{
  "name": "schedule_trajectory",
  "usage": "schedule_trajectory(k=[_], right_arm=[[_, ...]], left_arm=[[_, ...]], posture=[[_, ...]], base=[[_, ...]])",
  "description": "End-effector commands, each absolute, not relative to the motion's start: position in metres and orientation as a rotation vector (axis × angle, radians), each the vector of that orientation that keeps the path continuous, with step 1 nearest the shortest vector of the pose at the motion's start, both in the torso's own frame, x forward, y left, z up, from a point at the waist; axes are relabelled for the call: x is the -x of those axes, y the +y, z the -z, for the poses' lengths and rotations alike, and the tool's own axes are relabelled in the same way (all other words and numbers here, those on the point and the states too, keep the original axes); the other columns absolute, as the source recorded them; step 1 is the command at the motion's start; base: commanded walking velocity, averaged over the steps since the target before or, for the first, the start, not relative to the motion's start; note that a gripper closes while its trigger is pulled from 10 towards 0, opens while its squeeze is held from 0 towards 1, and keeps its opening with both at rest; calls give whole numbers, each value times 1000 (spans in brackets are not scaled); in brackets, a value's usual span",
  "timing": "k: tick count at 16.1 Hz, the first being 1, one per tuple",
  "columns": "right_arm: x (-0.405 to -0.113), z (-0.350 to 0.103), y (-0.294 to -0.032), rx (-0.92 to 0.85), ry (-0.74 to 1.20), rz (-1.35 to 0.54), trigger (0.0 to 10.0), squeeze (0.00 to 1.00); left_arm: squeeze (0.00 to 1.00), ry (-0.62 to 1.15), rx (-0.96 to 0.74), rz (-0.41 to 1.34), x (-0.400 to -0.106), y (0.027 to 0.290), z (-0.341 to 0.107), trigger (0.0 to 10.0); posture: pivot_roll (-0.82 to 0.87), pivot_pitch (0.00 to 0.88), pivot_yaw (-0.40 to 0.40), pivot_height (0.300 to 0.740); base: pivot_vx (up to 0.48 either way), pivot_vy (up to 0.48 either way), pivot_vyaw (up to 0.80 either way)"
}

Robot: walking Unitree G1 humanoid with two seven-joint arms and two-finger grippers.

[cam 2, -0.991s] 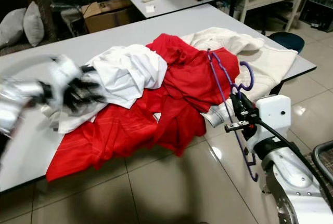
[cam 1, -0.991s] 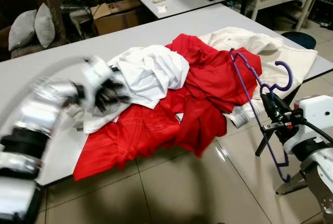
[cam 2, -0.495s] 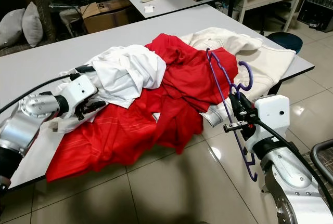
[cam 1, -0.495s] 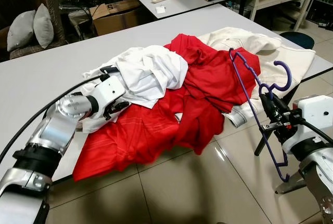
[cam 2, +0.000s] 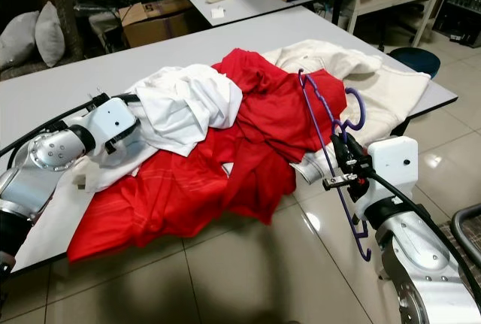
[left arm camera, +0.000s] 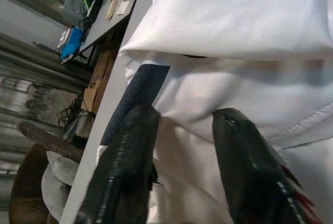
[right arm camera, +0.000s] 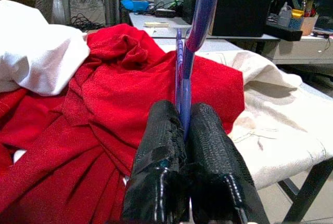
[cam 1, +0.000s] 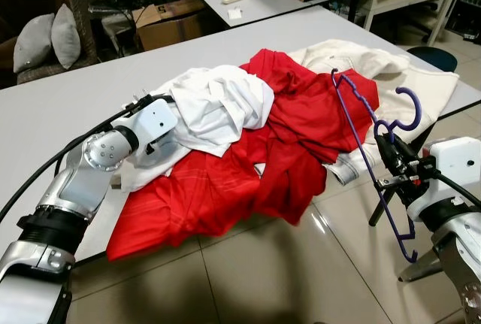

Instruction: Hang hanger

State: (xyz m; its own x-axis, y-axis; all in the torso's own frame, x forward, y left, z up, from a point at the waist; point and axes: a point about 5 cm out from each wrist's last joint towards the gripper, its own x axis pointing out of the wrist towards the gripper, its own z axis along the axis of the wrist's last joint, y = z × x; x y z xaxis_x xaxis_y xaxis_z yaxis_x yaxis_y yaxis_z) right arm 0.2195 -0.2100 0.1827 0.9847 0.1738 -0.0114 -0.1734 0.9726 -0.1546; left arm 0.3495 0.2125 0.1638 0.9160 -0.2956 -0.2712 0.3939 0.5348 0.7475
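Since half a second ago, the left gripper (left arm camera: 179,146) has pushed further in from the red cloth toward the crumpled white shirt (cam 1: 218,106) and now presses against its pale folds, fingers (left arm camera: 127,156) spread apart with nothing between them. Beneath that gripper lies the long grey table (cam 1: 68,106), with the rumpled red garment (cam 1: 248,166) draped over its near edge just beside the gripper and a cream-coloured fabric (cam 1: 406,87) well beyond it. Off the table's corner, the right gripper (right arm camera: 184,130) is unmoved — clenched on the thin purple plastic hanger (cam 1: 368,151), which is held on its side near the hook, its body reaching both above and below the gripper, just beside the red garment.
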Motion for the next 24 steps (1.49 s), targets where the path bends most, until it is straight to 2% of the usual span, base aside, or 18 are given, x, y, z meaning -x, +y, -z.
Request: schedule_trajectory(k=[1,4,7,12,16,18,21,23,24], right_arm=[[-221,-184,-208,150,-19,-181,10000,0],[-220,-184,-209,151,-19,-174,10000,0],[-221,-184,-209,151,-21,-178,10000,0],[-221,-185,-208,153,-24,-185,10000,0],[-221,-185,-208,153,-27,-182,10000,0],[-221,-185,-209,153,-27,-180,10000,0],[-221,-185,-210,152,-25,-178,10000,0],[-223,-185,-210,149,-26,-181,10000,0],[-225,-185,-209,148,-26,-187,10000,0]], left_arm=[[0,122,-919,438,-351,215,-166,0],[0,173,-927,494,-348,218,-158,0],[0,195,-968,469,-352,221,-155,0],[0,163,-948,417,-361,219,-161,0],[0,175,-904,468,-361,212,-155,0],[0,181,-850,439,-360,214,-153,0],[0,181,-763,381,-348,236,-157,0],[0,80,-675,258,-352,246,-179,0],[0,2,-576,187,-357,248,-194,0]], posture=[[-117,0,123,740],[-124,0,131,740],[-123,0,127,740],[-126,0,127,740],[-129,0,129,740],[-129,0,129,740],[-121,0,121,740],[-115,0,116,740],[-105,0,108,740]], base=[[0,0,0],[0,0,0],[0,0,0],[0,0,0],[0,0,0],[0,0,0],[0,0,0],[0,0,0],[0,0,0]])
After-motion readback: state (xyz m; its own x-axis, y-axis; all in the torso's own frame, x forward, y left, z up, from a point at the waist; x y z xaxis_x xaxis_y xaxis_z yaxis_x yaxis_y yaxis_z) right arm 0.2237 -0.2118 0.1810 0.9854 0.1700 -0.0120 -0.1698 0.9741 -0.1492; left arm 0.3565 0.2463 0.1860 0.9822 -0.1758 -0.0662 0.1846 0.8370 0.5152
